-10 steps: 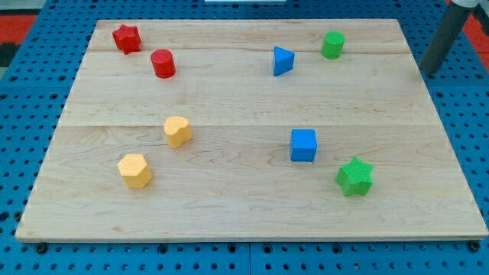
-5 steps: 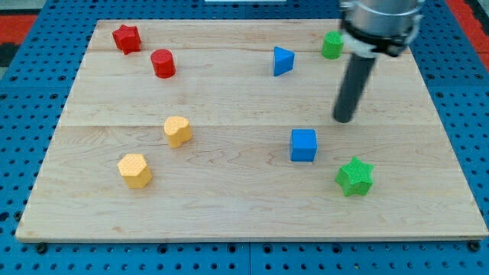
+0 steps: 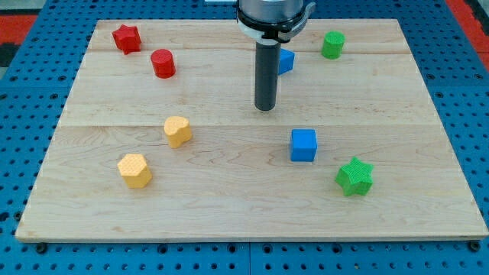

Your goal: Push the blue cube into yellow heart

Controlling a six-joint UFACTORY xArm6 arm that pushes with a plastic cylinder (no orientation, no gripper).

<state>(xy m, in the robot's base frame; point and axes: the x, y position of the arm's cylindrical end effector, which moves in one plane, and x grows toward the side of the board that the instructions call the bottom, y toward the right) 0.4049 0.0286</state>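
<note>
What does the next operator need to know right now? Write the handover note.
My tip is on the board, above and to the view's left of the blue cube, not touching it.
The yellow heart sits well off to the view's left of the cube, with bare board between them.
Done: no push shows yet.
Left: bring the tip to the cube's right side, then push it left into the heart.

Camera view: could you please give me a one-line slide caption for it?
My tip rests above-left of the blue cube, not touching; the yellow heart waits at the view's left.
</note>
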